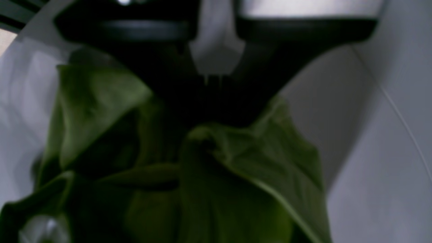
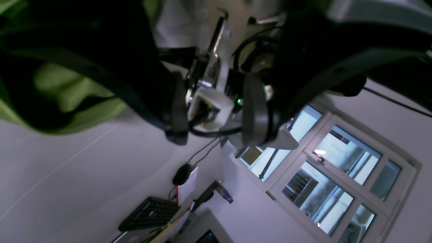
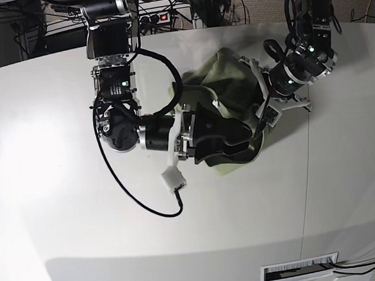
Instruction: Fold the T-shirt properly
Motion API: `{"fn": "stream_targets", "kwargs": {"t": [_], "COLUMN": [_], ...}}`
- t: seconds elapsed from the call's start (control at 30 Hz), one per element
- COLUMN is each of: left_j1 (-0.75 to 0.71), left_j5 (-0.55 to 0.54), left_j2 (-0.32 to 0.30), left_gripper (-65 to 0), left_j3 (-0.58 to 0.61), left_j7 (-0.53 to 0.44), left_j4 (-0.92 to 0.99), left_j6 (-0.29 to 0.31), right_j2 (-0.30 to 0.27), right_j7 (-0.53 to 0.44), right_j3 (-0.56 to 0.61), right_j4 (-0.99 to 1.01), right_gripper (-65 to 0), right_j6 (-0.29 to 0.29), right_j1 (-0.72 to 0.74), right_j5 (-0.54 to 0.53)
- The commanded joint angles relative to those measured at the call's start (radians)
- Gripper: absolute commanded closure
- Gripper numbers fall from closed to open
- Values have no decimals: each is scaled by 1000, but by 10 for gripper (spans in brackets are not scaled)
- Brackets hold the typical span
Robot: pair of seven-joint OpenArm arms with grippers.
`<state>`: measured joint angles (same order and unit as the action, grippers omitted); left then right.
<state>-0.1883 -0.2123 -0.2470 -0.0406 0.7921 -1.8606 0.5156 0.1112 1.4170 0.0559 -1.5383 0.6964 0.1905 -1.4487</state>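
In the left wrist view, the left fingers are pinched tight on a bunch of the T-shirt, the green cloth gathered right at their tips and hanging down in loose folds over the pale counter. The picture is dim and soft, so which part of the shirt is caught cannot be told.

In the right wrist view, the right fingers stand wide apart with nothing between them; through the gap show the other arm's metal parts and a window beyond. A fold of the green T-shirt lies just to one side of the fingers, apart from their tips. A keyboard sits further off.

In the base view, the T-shirt is a crumpled heap near the middle of the white counter, between the two arms. The right fingers are held high over its near edge, open, while the left fingers hold its far side.

By my judgement the folding proper has not begun: the shirt is not yet spread flat, and one side has been let go. The next move calls for the right fingers to find a fresh hold on a hem or corner, so both arms can pull the cloth out flat.

No brand, label or writing can be read in any view.
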Motion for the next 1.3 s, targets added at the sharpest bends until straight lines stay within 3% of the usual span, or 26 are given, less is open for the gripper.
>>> {"fn": "stream_targets", "kwargs": {"t": [0.0,0.17,0.37,0.47,0.53,0.7,0.8,0.9,1.03,1.2,1.27], "left_j1": [7,7,-32,-72,-90,-94,-94,-95,-95,-97,-100], "left_j5": [-2,58,71,70,64,-33,-101,-138,-161,-167,-167], "left_j2": [-6,-6,-6,-6,-6,-5,-5,-5,3,20,20], "left_gripper": [0,0,0,0,0,0,0,0,0,0,0], "left_j3": [-2,-2,-2,-2,-2,-2,-2,-2,-2,-2,-2], "left_j7": [-11,42,91,91,90,70,20,-27,-38,-45,-45], "left_j4": [-18,-54,-111,-112,-112,-127,-136,-136,-135,-103,-90], "left_j6": [-3,-3,-3,-3,-2,-3,-3,-4,-4,-4,-4], "right_j2": [5,5,0,-45,-92,-218,-261,-276,-275,-275,-275], "right_j7": [-21,-21,-21,-21,-21,-21,-21,-21,-21,-182,-202], "right_j3": [0,-20,-147,-216,-244,-253,-246,-200,-83,80,134], "right_j4": [-18,-20,-91,-138,-141,-141,-141,-137,-116,-102,-102], "right_gripper": [-276,-276,-271,-201,-193,-180,-78,-6,-2,-2,-2], "right_j6": [2,2,2,2,2,2,2,2,2,2,2], "right_j1": [23,23,28,29,28,28,25,21,20,20,20], "right_j5": [-35,-35,-35,-35,-35,130,224,324,517,709,747]}}
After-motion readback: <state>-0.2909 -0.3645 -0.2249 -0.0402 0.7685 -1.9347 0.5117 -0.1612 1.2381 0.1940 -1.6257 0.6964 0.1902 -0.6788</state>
